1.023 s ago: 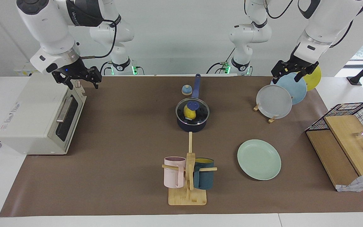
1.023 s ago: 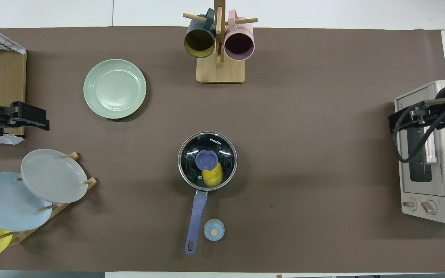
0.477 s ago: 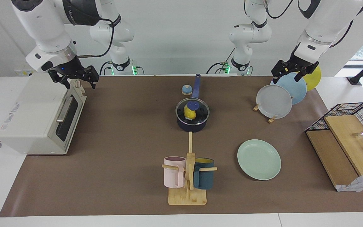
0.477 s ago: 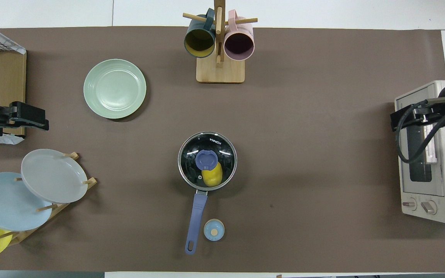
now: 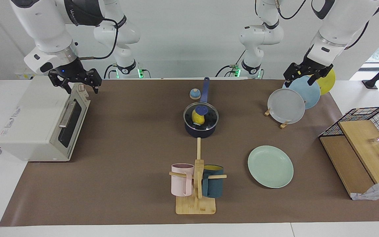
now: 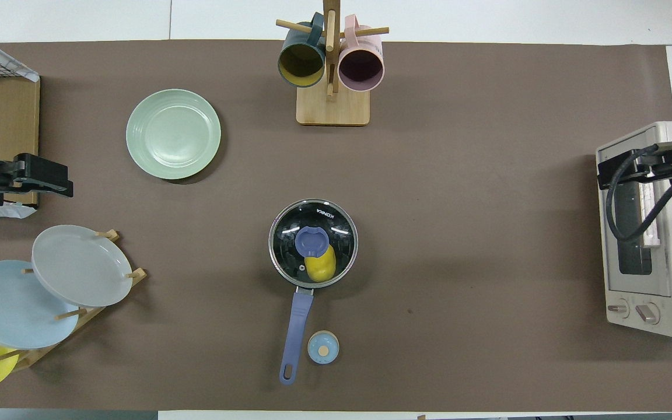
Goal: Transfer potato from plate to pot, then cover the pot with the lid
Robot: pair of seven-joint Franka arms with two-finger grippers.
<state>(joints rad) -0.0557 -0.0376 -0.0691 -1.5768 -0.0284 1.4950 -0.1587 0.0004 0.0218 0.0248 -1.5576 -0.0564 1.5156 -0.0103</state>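
Mid-tabletop: we found the pot (image 5: 200, 126) with the lid (image 5: 201, 116) seated on its rim and the potato (image 5: 197, 118) showing yellow through the glass.
Plate: we saw the plate (image 5: 270, 166) lying bare, farther from the robots than the pot and toward the left arm's end.
Progress: we judged both steps done.
Risk: we judged little could go wrong; the lid looked level, but if it sat slightly off the rim, a bump to the long handle (image 5: 204, 89) could shift it.
Second risk: we thought an arm swinging low over the middle could catch the lid's knob (image 5: 201, 109).
Left gripper: we saw the left gripper (image 5: 303, 76) raised over the upright plate rack (image 5: 293, 99), fingers spread, holding nothing.
Right gripper: we saw the right gripper (image 5: 75, 81) up over the toaster oven (image 5: 38, 121), fingers spread, gripping nothing, well apart from the pot.
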